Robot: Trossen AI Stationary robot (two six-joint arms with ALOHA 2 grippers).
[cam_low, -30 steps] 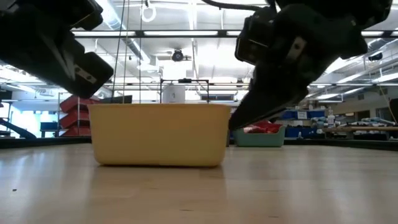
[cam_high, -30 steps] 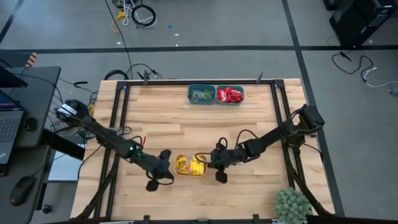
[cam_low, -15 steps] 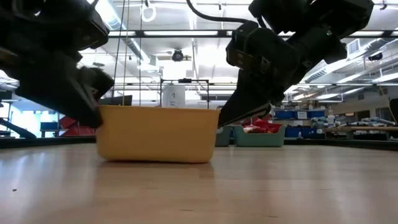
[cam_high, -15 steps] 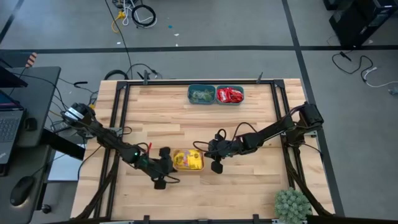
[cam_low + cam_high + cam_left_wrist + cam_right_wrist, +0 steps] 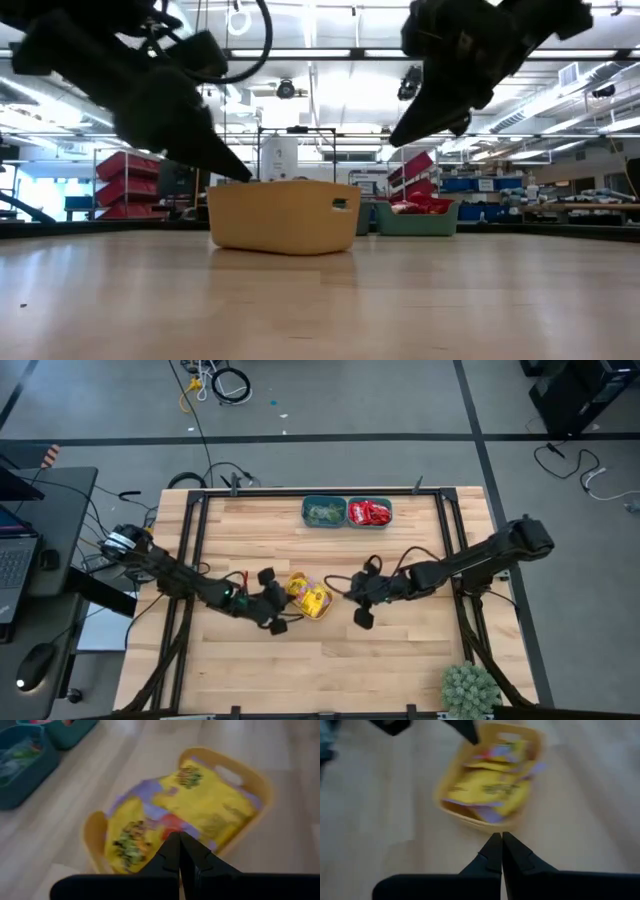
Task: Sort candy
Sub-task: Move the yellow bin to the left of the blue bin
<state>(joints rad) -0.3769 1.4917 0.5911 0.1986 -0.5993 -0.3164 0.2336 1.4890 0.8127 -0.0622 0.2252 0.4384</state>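
With both tools shut and empty beside the orange bin, we see yellow candy sorted; teal bins at twelve o'clock hold the rest.

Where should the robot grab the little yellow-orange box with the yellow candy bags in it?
Probably the rim of the small yellow-orange plastic bin, at one short end wall, where a handle cutout shows. Come from above, one finger inside and one outside: the top is open, the walls thin and upright. The yellow wrapped candy packets fill the middle, so stay at the edge. Both hands are shut now: left hand, right hand.
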